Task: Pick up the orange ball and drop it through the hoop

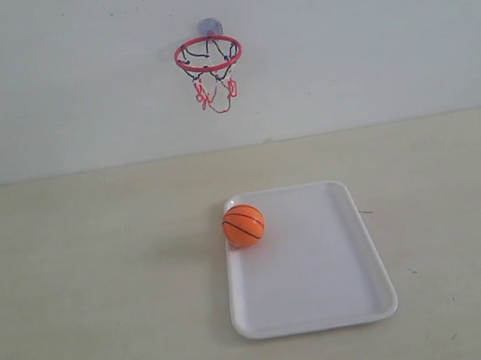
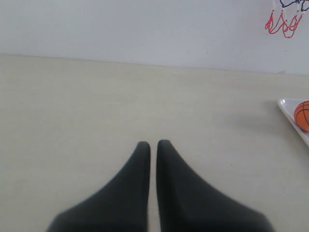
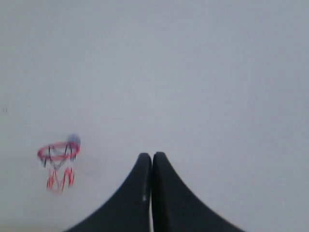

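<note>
The task is at its opening step. The orange ball (image 1: 244, 226) lies untouched in the tray's (image 1: 331, 298) far corner, on the left arm's side, touching or nearly touching the raised rim there. The hoop (image 1: 212, 74) hangs on the wall (image 1: 364, 35) well above and beyond the tray's far edge, roughly over that same corner.

The left gripper (image 2: 153, 145) is closed on nothing, low over the desk (image 1: 94, 292) beside the tray. The right gripper (image 3: 152, 157) is likewise closed and empty, facing the wall. Neither shows in the exterior view.

Next, I judge, a gripper must open and come down over the ball. The rim crowds two sides of it, so the fingers want the tray's open inner side. Nothing stands between the tray and the hoop.
</note>
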